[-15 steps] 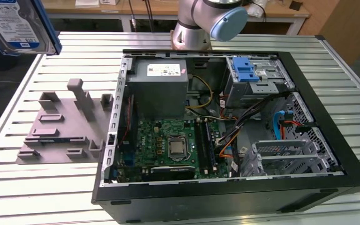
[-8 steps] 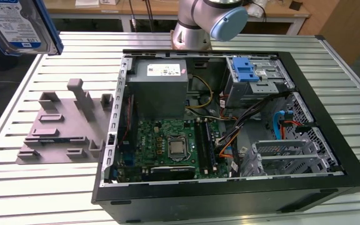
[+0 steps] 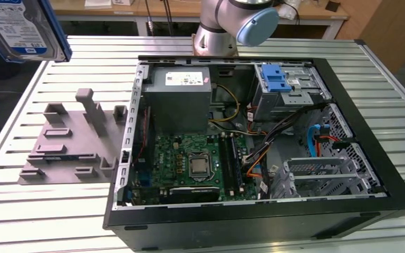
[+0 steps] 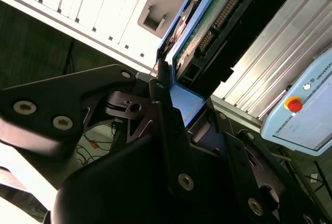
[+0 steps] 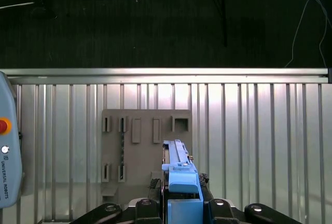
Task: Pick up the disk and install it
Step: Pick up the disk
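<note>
Looking at the exterior view, spotted the disk (image 3: 23, 26) way up around 10 o'clock, lifted clear off the surface (image 3: 48, 211), a bit tilted, with the white-and-blue label in sight. Got the tool (image 5: 179, 182) squeezed onto its blue frame from both sides, visible in both wrist views, so clamped on the drive rather than spread wide. Also caught the connector end and green circuit board pointing away from the black fingers (image 4: 163, 115) in the second wrist view.

Down below the drive in the first wrist view, found the grey slotted holder block (image 5: 145, 146) lying flat on the slatted metal. Same block at roughly 9 o'clock in the exterior view, just beside the open computer case (image 3: 259, 221).

Inside the case: grey power supply (image 3: 181, 97) toward 12, silver drive cage (image 3: 301, 95) with a blue latch toward 1 o'clock, green motherboard (image 3: 195, 161) near 6, cables in between. Behind the case at 12 o'clock, the arm base (image 3: 217, 37) planted on the surface.

As for the room: wooden benches (image 3: 167, 11) past the far edge, a wooden panel (image 3: 392, 26) off at 2 o'clock, dark floor (image 5: 155, 22) beyond the surface rim, plus a teach pendant (image 4: 306, 115) with a red button by the slats.
</note>
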You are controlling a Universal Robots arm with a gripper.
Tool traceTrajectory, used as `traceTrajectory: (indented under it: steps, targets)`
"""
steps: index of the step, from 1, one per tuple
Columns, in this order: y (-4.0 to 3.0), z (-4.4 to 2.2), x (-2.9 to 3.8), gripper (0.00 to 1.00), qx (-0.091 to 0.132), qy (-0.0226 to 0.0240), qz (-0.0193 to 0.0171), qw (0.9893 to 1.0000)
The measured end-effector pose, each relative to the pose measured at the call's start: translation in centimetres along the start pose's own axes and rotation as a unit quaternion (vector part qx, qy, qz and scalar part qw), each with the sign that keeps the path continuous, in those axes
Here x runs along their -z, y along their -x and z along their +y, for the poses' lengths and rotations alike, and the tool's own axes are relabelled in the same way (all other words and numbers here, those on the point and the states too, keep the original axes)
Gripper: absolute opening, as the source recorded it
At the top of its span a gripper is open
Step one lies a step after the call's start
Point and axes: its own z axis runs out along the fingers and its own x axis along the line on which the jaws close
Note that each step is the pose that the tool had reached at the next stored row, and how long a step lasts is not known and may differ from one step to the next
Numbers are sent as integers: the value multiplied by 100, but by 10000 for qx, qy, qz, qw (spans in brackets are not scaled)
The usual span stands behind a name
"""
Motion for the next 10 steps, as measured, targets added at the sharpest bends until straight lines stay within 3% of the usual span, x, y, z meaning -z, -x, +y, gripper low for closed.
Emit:
traceTrajectory:
  steps: [10]
  targets:
    - [0, -36, 1, 36, 0, 0, 0, 10000]
